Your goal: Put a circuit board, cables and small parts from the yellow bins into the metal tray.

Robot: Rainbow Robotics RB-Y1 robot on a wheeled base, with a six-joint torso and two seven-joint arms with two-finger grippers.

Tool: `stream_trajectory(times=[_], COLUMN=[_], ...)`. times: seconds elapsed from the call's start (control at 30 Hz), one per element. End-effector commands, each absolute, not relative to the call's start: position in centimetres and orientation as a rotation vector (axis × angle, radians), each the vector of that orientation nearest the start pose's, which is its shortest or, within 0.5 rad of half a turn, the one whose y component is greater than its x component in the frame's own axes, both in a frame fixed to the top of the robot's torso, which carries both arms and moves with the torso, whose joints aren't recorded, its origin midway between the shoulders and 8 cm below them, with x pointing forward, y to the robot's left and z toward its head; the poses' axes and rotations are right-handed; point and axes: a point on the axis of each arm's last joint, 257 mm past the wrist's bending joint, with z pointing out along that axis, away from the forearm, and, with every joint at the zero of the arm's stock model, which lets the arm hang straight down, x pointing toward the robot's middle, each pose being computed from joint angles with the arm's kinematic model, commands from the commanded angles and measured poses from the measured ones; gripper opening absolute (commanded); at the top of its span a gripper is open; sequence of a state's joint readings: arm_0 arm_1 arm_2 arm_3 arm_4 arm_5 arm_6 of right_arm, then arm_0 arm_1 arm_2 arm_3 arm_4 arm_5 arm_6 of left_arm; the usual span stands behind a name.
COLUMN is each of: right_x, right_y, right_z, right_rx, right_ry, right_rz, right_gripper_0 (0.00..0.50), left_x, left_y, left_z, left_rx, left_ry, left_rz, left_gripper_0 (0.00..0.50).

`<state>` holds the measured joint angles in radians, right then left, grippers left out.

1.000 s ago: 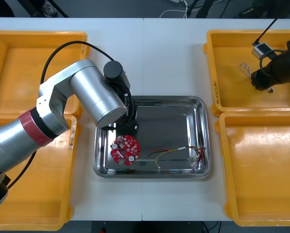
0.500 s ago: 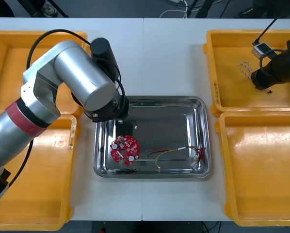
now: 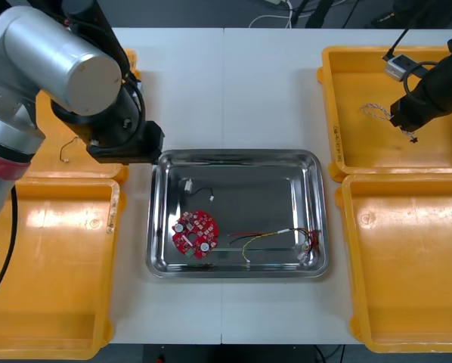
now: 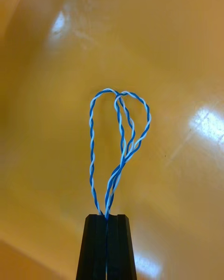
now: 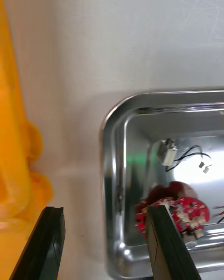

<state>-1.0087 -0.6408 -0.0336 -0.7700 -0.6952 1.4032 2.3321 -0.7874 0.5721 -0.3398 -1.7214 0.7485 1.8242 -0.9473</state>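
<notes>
Presently: left fingers [image 5: 49, 242] spread over bench [image 5: 140, 37] at tray [image 5: 114, 168] corner; right fingers [image 4: 95, 247] pinch cable [image 4: 119, 135] in bin [image 4: 56, 121], clear of walls.

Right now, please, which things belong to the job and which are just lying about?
Job: right gripper shut on twisted cable over yellow bin; open left gripper beside tray; circuit board, red-yellow cable, black cable inside.
Lying about: cords beyond table.
</notes>
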Motion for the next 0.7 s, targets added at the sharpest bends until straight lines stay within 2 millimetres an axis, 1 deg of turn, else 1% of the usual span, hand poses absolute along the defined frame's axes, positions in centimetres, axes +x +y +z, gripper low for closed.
stream_trajectory(times=[0.03,0.13,0.23,0.3,0.43,0.53,0.63,0.67,0.7], right_x=[60.3,59.0,58.3,57.6,56.5,55.5,54.9,54.4,54.5], right_y=[-37.3,-37.4,-37.2,-36.9,-36.6,-35.8,-35.0,-34.6,-34.1], right_z=[-13.7,-12.6,-12.0,-11.1,-9.9,-8.8,-8.2,-8.1,-7.6], right_rx=[-0.848,-0.869,-0.879,-0.889,-0.913,-0.944,-0.968,-0.984,-0.998], right_ry=[2.479,2.509,2.523,2.53,2.54,2.547,2.549,2.554,2.535], right_rz=[-0.095,-0.103,-0.094,-0.082,-0.088,-0.089,-0.092,-0.093,-0.103], right_gripper_0=[0.0,0.0,0.0,0.0,0.0,0.0,0.0,0.0,0.0], left_x=[50.1,50.9,51.5,52.1,53.0,54.0,54.6,55.0,55.3], left_y=[19.5,21.3,22.2,23.4,24.9,26.5,27.5,27.9,28.4], left_z=[-13.9,-13.5,-13.2,-12.9,-12.3,-12.0,-12.1,-11.9,-12.0], left_rx=[0.152,0.152,0.15,0.143,0.142,0.15,0.161,0.162,0.17], left_ry=[2.711,2.717,2.717,2.718,2.711,2.697,2.687,2.677,2.672], left_rz=[-0.054,-0.037,-0.028,-0.013,-0.004,0.031,0.049,0.053,0.06], left_gripper_0=[0.5,0.5,0.5,0.5,0.5,0.5,0.5,0.5,0.5])
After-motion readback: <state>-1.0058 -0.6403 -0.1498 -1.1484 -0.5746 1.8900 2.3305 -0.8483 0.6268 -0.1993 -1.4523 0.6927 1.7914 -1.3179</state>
